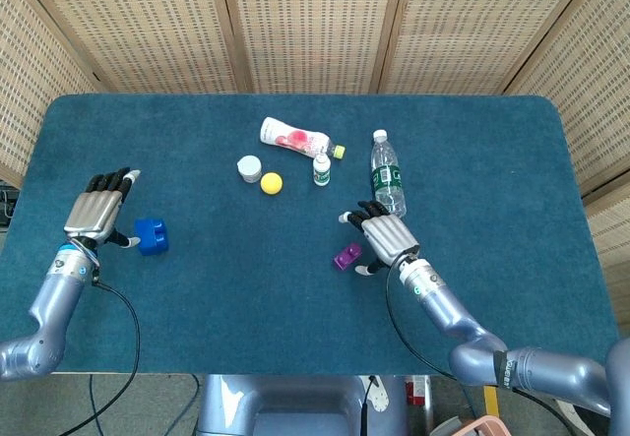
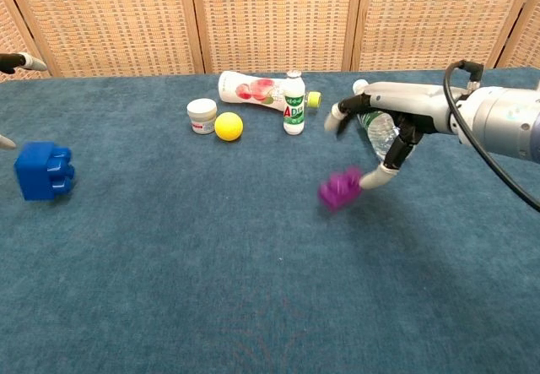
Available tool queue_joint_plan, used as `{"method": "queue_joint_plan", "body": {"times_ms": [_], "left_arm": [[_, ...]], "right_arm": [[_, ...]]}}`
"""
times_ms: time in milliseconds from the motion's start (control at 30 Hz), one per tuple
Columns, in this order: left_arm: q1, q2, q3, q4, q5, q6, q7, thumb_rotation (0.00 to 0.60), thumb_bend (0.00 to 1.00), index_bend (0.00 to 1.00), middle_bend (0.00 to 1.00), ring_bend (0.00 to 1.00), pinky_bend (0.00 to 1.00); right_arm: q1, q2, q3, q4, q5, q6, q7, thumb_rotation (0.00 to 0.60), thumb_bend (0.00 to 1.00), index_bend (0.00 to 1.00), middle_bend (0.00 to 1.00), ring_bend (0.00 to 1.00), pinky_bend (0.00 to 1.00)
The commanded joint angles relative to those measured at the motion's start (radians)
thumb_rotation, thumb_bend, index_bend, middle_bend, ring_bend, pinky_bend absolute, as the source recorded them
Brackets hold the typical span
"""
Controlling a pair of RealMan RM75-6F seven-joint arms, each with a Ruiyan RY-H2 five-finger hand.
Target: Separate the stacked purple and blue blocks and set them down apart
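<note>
The blue block [image 1: 151,236] [image 2: 44,170] lies on the blue tablecloth at the left. My left hand [image 1: 98,205] hovers just left of it, fingers spread, holding nothing; the chest view shows only a fingertip and the thumb tip at its left edge. Right of centre is the purple block [image 1: 347,255] [image 2: 340,190], blurred in the chest view. My right hand [image 1: 384,234] [image 2: 396,112] is just right of it with fingers spread and the thumb tip close to the block. The two blocks are far apart.
Behind the blocks, a white yogurt bottle [image 1: 293,139] lies on its side and a small white bottle [image 1: 321,169] stands upright. Also there: a yellow ball [image 1: 271,182], a small white jar [image 1: 250,168], and a lying water bottle [image 1: 387,175] beside my right hand.
</note>
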Motion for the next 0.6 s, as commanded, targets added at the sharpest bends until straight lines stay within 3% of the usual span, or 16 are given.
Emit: {"method": "queue_joint_plan", "body": {"times_ms": [33, 67, 133, 267, 433, 600], "left_arm": [[0.028, 0.024, -0.016, -0.028, 0.047, 0.012, -0.044, 0.6, 0.0, 0.0, 0.0, 0.0, 0.0], [0.041, 0.035, -0.021, -0.041, 0.063, 0.023, -0.066, 0.6, 0.0, 0.0, 0.0, 0.0, 0.0], [0.138, 0.081, -0.043, -0.126, 0.1, 0.15, -0.184, 0.6, 0.0, 0.0, 0.0, 0.0, 0.0], [0.262, 0.107, -0.01, -0.181, 0.226, 0.305, -0.26, 0.6, 0.0, 0.0, 0.0, 0.0, 0.0], [0.383, 0.117, 0.035, -0.193, 0.331, 0.432, -0.304, 0.6, 0.0, 0.0, 0.0, 0.0, 0.0], [0.499, 0.104, 0.078, -0.153, 0.44, 0.553, -0.345, 0.6, 0.0, 0.0, 0.0, 0.0, 0.0]], "right_arm": [[-0.008, 0.028, -0.001, -0.039, -0.014, 0.025, -0.013, 0.6, 0.0, 0.05, 0.0, 0.0, 0.0], [-0.016, 0.038, -0.002, -0.053, -0.03, 0.04, -0.011, 0.6, 0.0, 0.05, 0.0, 0.0, 0.0], [-0.072, 0.085, -0.011, -0.099, -0.113, 0.124, 0.038, 0.6, 0.0, 0.05, 0.0, 0.0, 0.0], [-0.161, 0.136, -0.06, -0.089, -0.284, 0.251, 0.134, 0.6, 0.0, 0.05, 0.0, 0.0, 0.0], [-0.267, 0.179, -0.136, -0.029, -0.461, 0.41, 0.226, 0.6, 0.0, 0.05, 0.0, 0.0, 0.0], [-0.396, 0.198, -0.2, 0.046, -0.564, 0.595, 0.237, 0.6, 0.0, 0.05, 0.0, 0.0, 0.0]]}}
